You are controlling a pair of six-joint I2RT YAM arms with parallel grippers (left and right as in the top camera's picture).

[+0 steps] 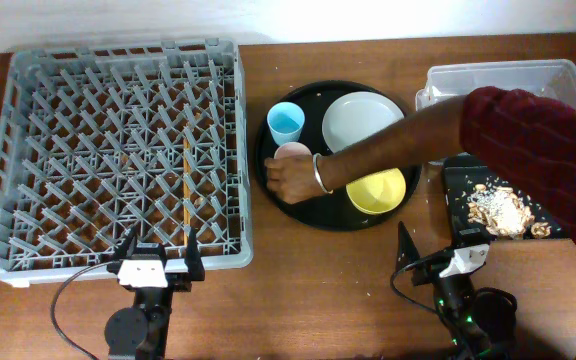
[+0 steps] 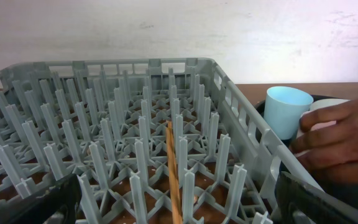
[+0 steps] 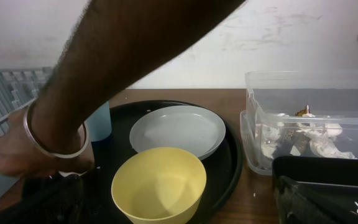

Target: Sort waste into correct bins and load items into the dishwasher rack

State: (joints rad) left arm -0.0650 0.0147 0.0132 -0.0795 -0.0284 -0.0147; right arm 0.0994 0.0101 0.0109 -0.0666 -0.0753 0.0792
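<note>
Our left gripper [image 1: 160,248] stands spread and empty at the near edge of the dishwasher rack [image 1: 28,150]. Our right gripper [image 1: 436,240], likewise spread and empty, hangs near the shallow black tray [image 1: 456,175]. The chopsticks [image 1: 185,180] already lie in the rack. Food scraps [image 1: 498,208] sit in the black tray and tissue [image 3: 322,140] in the clear tub [image 1: 498,72], so we judge the waste sorted. Left to load: the plate [image 1: 360,118], yellow bowl [image 1: 376,190], blue cup [image 1: 286,123] and pink-white cup [image 1: 293,152], all on the round tray [image 1: 308,215], where a person's hand [image 1: 290,177] touches the pink-white cup.
</note>
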